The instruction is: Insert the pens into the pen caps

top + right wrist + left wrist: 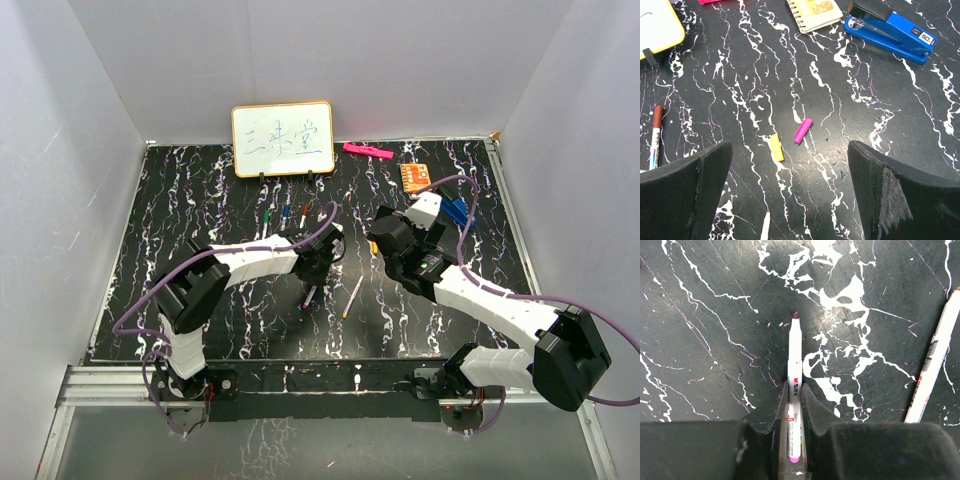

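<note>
Black marbled table (180,200); left hand (794,390) clamps pen (795,350); right hand (789,150) wide open.

table top (180,250): black, streaked all over with white marble veins, thin purple threads running among them
left gripper (795,390): matte black fingers
clamped pen (794,355): white barrel, dark maroon tip, red lettering, and right at the butt a pink band
loose pen (935,360): white barrel, red and dark print
right gripper (790,165): black, one edge scuffed grey
nearer cap (776,147): plain yellow
farther cap (802,131): magenta
capped pen (656,130): brown-red cap, white barrel
stapler (895,35): bright blue body, black top
whiteboard (283,139): white face, blue writing, tan-yellow frame
marker (367,151): hot pink
arms (250,262): white shells, black joints, purple cables
</note>
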`<state>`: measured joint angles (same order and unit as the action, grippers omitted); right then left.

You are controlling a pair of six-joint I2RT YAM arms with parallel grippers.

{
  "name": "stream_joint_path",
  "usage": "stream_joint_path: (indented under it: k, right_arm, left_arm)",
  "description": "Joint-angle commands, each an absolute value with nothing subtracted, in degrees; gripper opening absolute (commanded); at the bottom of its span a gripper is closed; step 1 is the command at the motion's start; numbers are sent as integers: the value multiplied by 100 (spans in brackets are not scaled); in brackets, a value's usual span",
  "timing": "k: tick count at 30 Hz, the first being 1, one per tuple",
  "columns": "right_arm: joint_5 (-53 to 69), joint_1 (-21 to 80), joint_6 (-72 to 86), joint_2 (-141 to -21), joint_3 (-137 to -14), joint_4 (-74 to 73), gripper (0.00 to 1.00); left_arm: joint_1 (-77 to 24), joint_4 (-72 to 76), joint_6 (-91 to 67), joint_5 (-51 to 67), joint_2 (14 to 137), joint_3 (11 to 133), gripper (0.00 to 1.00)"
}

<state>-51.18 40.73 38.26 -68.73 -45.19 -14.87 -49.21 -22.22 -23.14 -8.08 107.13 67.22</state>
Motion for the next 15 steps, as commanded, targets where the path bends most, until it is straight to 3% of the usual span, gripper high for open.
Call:
stream_joint_path:
  k: [1,4,8,15]
  right_arm:
    - [-5165,3984,3737,-6880,-4722,-1266,98]
    - [-5092,3951,3718,-6917,-4769,-1266,98]
    - [-5017,3937,3740,-6984,-4805,-1243,98]
    - [-4959,3927,3744,-7010,-4826,-1235,98]
  left_arm:
    - [-4834,-2976,-2214,-776,11241,6063,6]
    - [-4835,-3067,-2253,-665,11104,5955,18]
    - [-4834,-3197,-2318,-654,10927,5890,25]
    - [-4834,-3263,-2305,-627,10933,5927,26]
